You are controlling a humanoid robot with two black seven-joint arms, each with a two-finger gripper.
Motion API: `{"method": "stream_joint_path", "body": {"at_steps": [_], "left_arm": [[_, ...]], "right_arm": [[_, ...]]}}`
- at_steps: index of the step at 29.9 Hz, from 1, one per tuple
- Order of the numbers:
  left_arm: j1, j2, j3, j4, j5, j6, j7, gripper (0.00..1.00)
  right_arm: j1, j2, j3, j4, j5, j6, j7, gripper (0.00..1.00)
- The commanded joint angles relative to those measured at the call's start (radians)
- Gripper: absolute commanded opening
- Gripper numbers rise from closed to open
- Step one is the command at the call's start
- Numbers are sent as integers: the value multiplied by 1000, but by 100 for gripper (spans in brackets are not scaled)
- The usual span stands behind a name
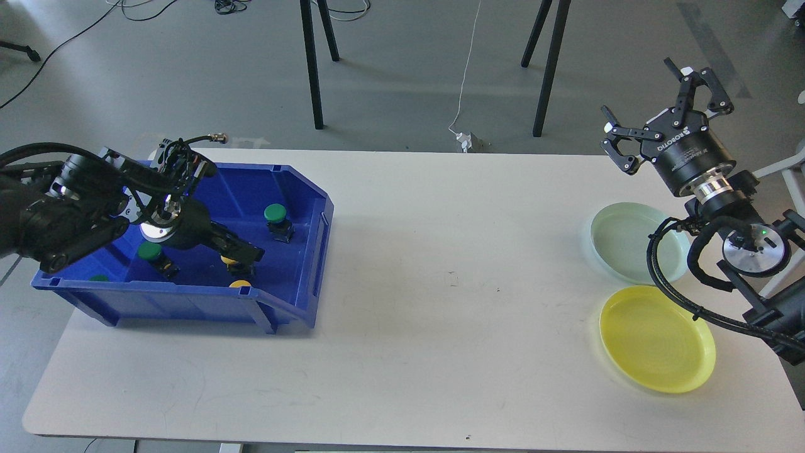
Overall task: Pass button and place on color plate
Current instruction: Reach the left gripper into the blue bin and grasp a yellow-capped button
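Note:
A blue bin [302, 189] at the table's left holds several push buttons: a green one [275, 214] at the right, a green one [149, 251] at the left, and a yellow one [240, 284] by the front wall. My left gripper [248, 253] reaches down into the bin. Its dark fingers lie over another yellow button [227, 259], which is mostly hidden; whether they grip it does not show. My right gripper [636, 86] is open and empty, held high above the table's far right edge. A pale green plate [619, 242] and a yellow plate [657, 340] lie at the right.
The right arm's wrist and cables [723, 251] hang over the right side of both plates. Black stand legs [312, 69] rise from the floor behind the table. A white cable and plug [464, 139] lie at the far table edge.

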Motion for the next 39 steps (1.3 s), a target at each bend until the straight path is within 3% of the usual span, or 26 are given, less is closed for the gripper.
{"method": "stream_joint_path", "body": {"at_steps": [1, 13, 18, 23, 26, 29, 31, 39], "left_arm": [[12, -5, 0, 5, -1, 0, 0, 98], [49, -74, 1, 122, 0, 1, 0, 94], [56, -78, 1, 123, 2, 1, 0, 69], [63, -76, 1, 122, 2, 0, 0, 64], [64, -76, 3, 122, 2, 0, 0, 53], [63, -76, 3, 120, 2, 0, 0, 33], [61, -74, 3, 120, 2, 0, 0, 7], [18, -42, -13, 81, -1, 4, 0, 2]], "right_arm": [[-6, 0, 0, 0, 2, 0, 0, 100], [-29, 0, 12, 2, 2, 0, 0, 100], [-33, 0, 15, 2, 2, 0, 0, 100], [-35, 0, 18, 2, 0, 0, 0, 100], [-41, 0, 18, 2, 0, 0, 0, 100], [-41, 0, 18, 2, 2, 0, 0, 100], [-41, 0, 18, 2, 2, 0, 0, 100], [-41, 0, 41, 2, 2, 0, 0, 100]]}}
